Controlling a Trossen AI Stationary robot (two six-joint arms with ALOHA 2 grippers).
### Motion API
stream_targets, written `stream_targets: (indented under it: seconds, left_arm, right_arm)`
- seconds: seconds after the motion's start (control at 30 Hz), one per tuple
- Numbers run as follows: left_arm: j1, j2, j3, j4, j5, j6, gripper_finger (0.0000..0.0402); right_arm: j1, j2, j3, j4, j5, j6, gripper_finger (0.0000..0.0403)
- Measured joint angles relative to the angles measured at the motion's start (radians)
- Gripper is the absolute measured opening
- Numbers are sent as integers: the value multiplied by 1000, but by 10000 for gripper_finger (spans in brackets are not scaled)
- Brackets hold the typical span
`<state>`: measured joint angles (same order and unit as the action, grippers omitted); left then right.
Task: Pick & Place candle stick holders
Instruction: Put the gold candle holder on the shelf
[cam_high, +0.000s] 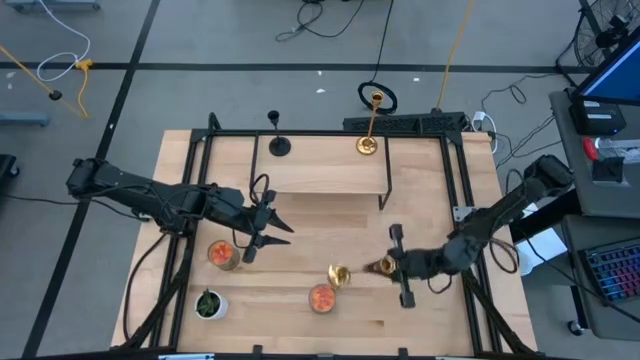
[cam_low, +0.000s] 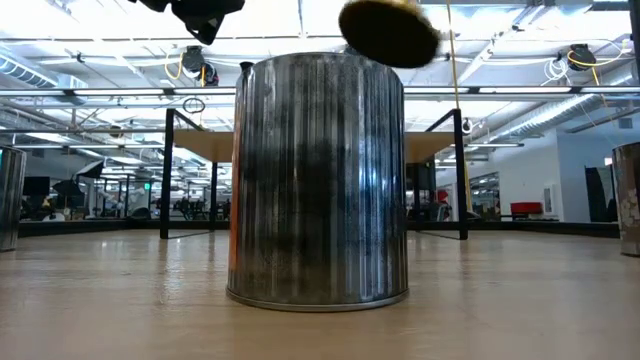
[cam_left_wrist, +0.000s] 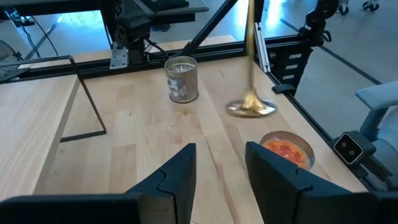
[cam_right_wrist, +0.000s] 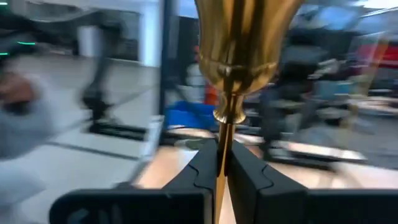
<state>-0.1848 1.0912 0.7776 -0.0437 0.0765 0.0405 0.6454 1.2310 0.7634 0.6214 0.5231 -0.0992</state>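
We are carrying a gold candlestick (cam_high: 340, 274), the right gripper (cam_high: 384, 266) clamped on its stem, above the wooden table (cam_high: 300, 215) near the front. Next, we judge, comes upright placement beside the second gold candlestick (cam_high: 369, 128) and black candlestick (cam_high: 277, 136) on the shelf. The left gripper (cam_high: 268, 232) is waiting, fingers apart.

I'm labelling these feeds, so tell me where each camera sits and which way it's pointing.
High view: above the table, looking straight down; both arms show, left gripper open, right gripper shut on a gold candlestick.
Low view: at table-top height, looking level at a metal tin; an arm's dark part shows at the top.
Left wrist view: on the left arm, looking past its open fingers over the table.
Right wrist view: on the right arm, fingers clamping the candlestick's stem.
Shared: the left wrist and high views both show the gold candlestick.
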Motion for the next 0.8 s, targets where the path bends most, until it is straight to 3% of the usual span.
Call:
stream_targets:
  seconds: [0.23, 0.4, 0.57, 0.8]
  left_arm:
    - [0, 0, 0, 19, -1, 0, 145]
    - [-1, 0, 0, 45, -38, 1, 145]
    - [-4, -18, 0, 50, -179, 59, 145]
    - [-8, -54, -1, 0, -236, 60, 145]
  right_arm:
    - [-127, -15, 178, -24, 233, -201, 12]
    - [-296, 17, 283, -105, 240, -204, 12]
    - [-473, 94, 377, -208, 232, -204, 12]
    - [-655, 199, 444, -217, 148, -230, 12]
